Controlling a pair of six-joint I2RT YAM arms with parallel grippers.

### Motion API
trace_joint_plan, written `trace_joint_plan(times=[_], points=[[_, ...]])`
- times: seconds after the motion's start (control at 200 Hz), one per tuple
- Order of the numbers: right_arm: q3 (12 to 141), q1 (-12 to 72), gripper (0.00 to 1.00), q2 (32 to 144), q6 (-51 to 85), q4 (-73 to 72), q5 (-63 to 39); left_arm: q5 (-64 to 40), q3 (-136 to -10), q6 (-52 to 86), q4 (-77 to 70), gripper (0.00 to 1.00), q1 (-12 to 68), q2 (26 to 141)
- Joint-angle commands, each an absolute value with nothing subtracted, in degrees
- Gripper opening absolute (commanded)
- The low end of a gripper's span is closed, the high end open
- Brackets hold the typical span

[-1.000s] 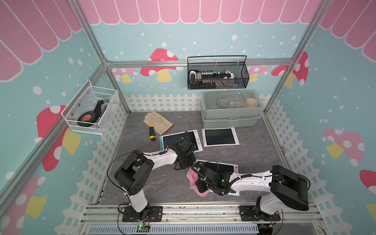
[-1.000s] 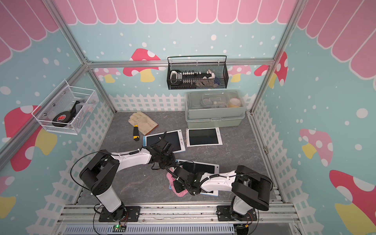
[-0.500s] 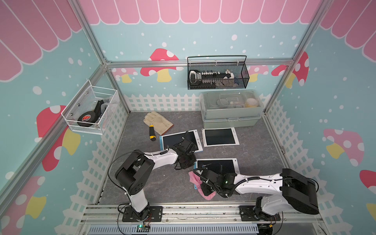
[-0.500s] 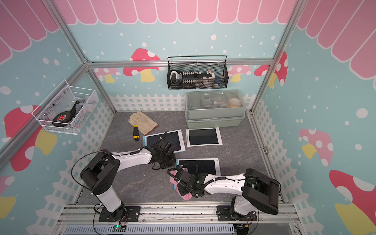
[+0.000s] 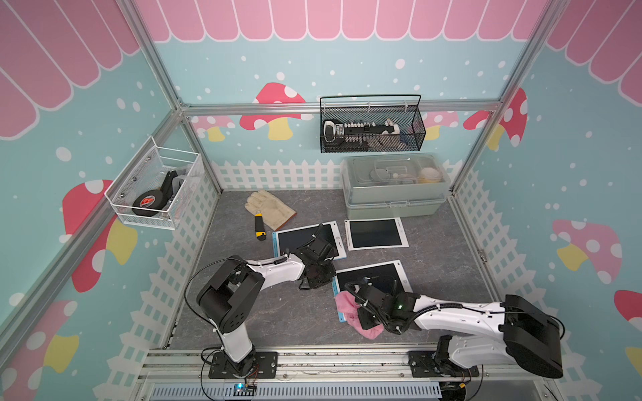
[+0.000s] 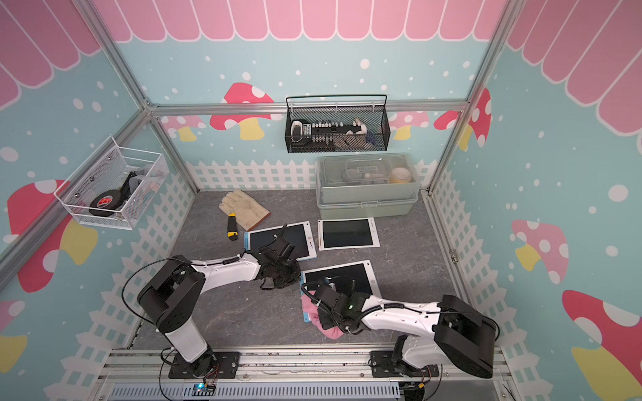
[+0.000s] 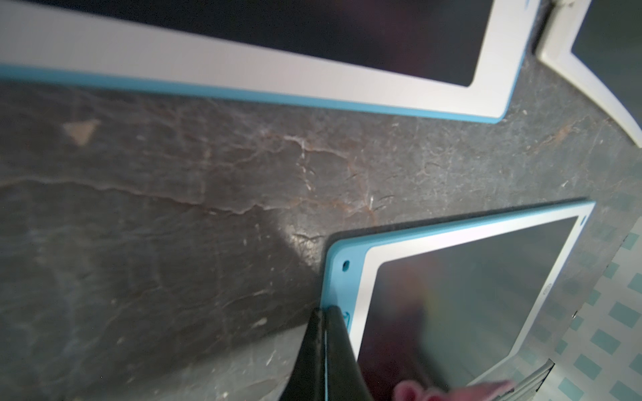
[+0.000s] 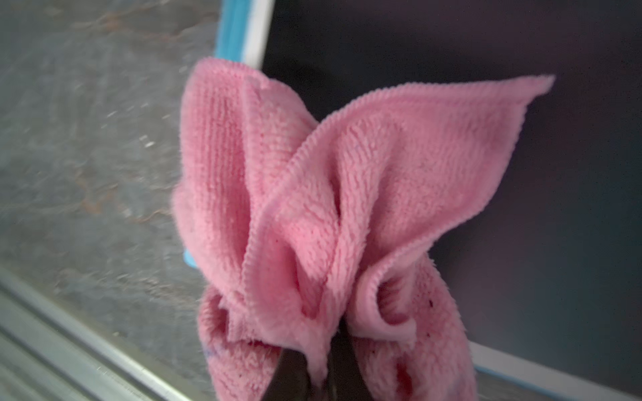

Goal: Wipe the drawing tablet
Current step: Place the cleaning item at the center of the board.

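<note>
1 fluffy pink cloth (image 8: 312,208) bunches on the glossy rectangular tablet (image 5: 382,276).

Both top views are bright and even, lit softly from overhead, with only faint shadows under the arms on the grey worktop (image 5: 278,312). Wide-angle perspective splays the aluminium posts (image 5: 153,53) outward. The left wrist view is dimmer: a pale lit patch lies beside the drawing tablet (image 7: 469,295), whose screen carries hazy reflections, and the left gripper (image 7: 323,310), jaws together, is out of focus. In the right wrist view the pink cloth (image 8: 312,208) is fairly sharp — worktop and tablet rim smear.
</note>
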State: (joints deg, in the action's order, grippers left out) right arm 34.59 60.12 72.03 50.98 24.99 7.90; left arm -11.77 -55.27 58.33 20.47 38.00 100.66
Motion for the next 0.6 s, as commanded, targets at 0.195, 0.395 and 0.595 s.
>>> trace_joint_plan(times=[0.195,0.395,0.595], points=[[44.46,31.79,0.00,62.49,53.27,57.04,21.23,-8.95,-54.42,58.29,28.04,0.06,38.33,101.22],[45.54,8.03,0.00,66.73,43.54,54.30,19.30,-9.12,-56.49,58.66,28.06,0.21,38.24,97.36],[42.53,0.62,0.10,77.74,39.67,45.86,14.12,-13.07,-53.33,61.55,22.11,0.38,37.99,92.07]])
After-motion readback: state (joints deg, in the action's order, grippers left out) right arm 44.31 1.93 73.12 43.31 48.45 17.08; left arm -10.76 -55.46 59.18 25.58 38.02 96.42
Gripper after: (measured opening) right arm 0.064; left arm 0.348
